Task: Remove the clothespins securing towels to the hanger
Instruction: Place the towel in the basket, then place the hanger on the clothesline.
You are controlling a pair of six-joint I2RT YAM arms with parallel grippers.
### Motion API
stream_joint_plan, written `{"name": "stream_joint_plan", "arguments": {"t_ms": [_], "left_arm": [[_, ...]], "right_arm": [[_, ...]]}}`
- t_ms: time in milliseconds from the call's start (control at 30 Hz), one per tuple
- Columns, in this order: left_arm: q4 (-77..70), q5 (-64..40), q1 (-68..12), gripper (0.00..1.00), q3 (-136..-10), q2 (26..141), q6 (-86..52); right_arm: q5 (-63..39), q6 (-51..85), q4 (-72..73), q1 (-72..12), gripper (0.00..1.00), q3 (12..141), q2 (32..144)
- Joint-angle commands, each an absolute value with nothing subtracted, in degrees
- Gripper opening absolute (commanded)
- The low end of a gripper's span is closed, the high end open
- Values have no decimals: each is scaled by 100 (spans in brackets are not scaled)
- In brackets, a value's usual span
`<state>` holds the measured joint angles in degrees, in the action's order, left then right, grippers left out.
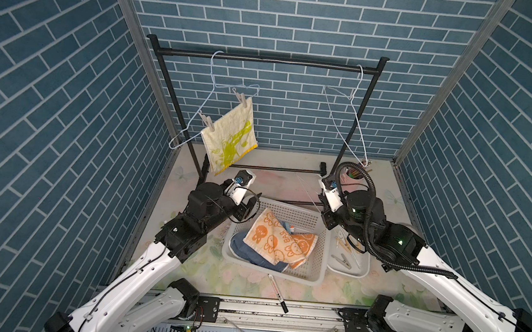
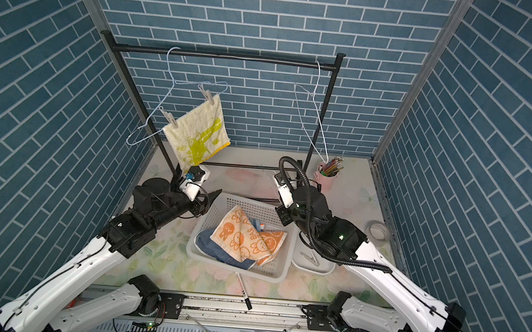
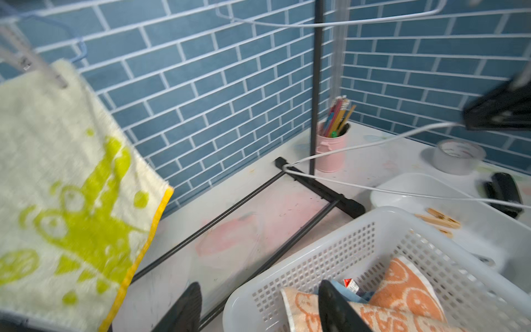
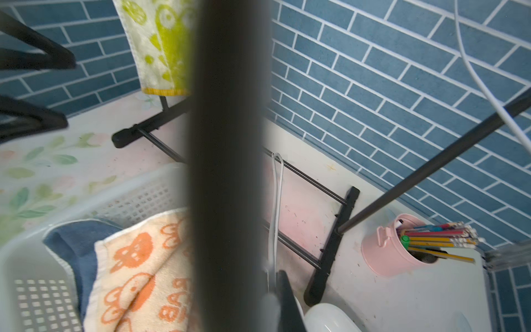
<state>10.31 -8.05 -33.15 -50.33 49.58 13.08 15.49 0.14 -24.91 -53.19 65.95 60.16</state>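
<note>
Yellow towel [image 1: 229, 137] hangs from blue hanger [image 1: 215, 84], fixed by 2 clothespins [image 1: 243, 100]. Orange towel [image 1: 279, 240] and blue towel [image 1: 244, 248] lie in basket [image 1: 303, 212]. Left gripper [image 3: 258, 284]: jaws apart, empty. Right gripper [image 3: 474, 117]: clamped on white hanger [image 3: 287, 167].

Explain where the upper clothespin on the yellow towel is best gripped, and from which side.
Likely the free tails of the upper clothespin: they stick up clear of the yellow towel, whose top edge its nose bites. Come from above, jaws squeezing across them.
</note>
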Motion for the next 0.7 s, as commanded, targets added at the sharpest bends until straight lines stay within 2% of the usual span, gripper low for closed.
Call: {"name": "stream_joint_plan", "arguments": {"t_ms": [0,467,600,667], "left_arm": [[649,-2182,-3314,67,-5051,5072,2460],[-338,-2734,-3469,68,-5513,6493,4086],[-301,-2591,-3566,56,-5649,6758,4463],[-278,-2513,-3585,46,-5691,6828,4606]], "right_arm": [[871,460,-2362,-5292,0,6881,6174],[-219,1113,-1882,-5284,0,6918,6468],[-451,1243,-1718,-5276,0,6889,6530],[-466,1279,-1688,-5272,0,6886,6564]]}}
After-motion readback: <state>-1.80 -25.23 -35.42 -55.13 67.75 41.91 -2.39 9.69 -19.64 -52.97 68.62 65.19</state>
